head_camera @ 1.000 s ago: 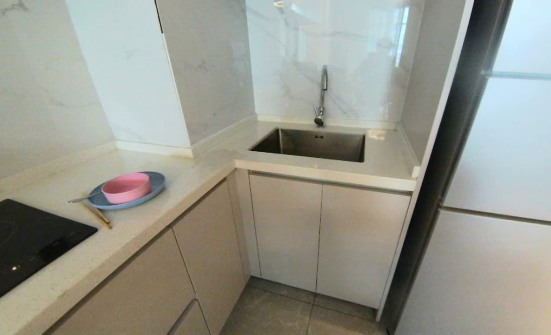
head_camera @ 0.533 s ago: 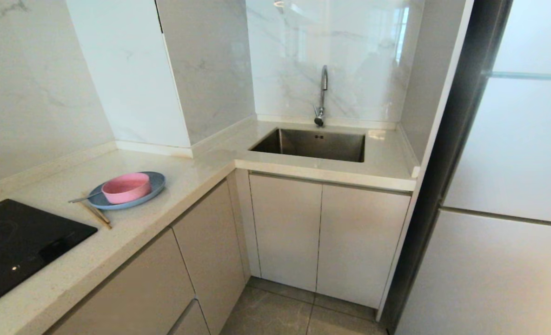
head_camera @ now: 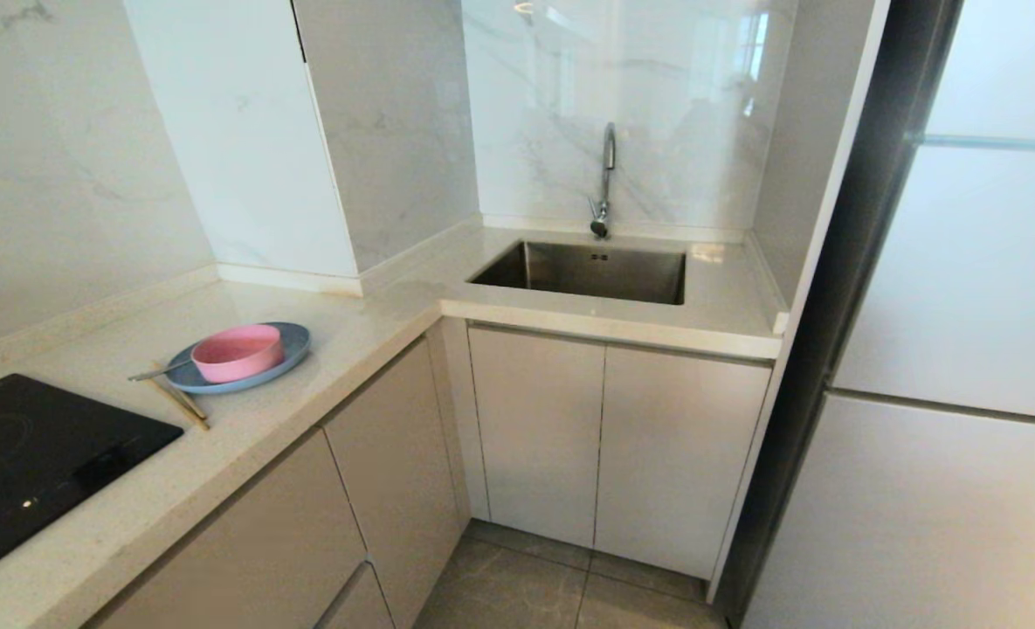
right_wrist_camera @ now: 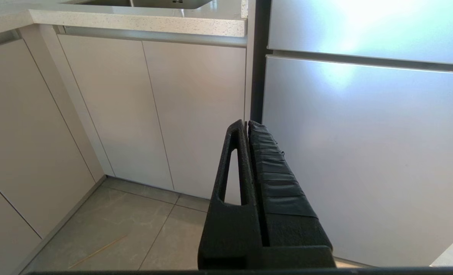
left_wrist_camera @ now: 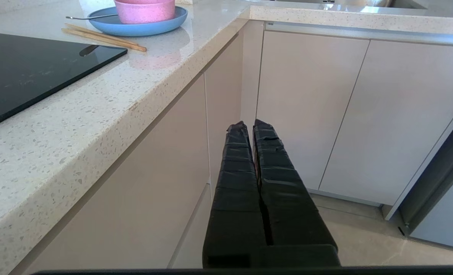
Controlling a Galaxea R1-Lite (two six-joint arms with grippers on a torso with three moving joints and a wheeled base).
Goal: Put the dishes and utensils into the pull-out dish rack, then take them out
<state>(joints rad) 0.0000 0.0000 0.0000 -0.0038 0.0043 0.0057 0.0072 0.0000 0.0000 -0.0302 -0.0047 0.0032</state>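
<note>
On the left counter a pink bowl (head_camera: 238, 352) sits on a light-blue plate (head_camera: 294, 343), also seen as bowl (left_wrist_camera: 145, 10) on plate (left_wrist_camera: 172, 21). A silver spoon (head_camera: 155, 373) rests on the plate's left rim, and wooden chopsticks (head_camera: 183, 404) lie on the counter beside it. The pull-out dish rack is out of view; all drawers and doors are closed. My left gripper (left_wrist_camera: 249, 126) is shut and empty, low in front of the cabinet corner. My right gripper (right_wrist_camera: 246, 124) is shut and empty, facing the cabinet beside the fridge. Neither arm shows in the head view.
A black cooktop (head_camera: 28, 454) lies at the counter's left end. A steel sink (head_camera: 587, 271) with a tap (head_camera: 604, 179) is set in the far counter. Closed drawers (head_camera: 264, 542) and doors (head_camera: 613, 445) stand below. A tall fridge (head_camera: 945, 349) fills the right. A thin stick (right_wrist_camera: 96, 251) lies on the floor.
</note>
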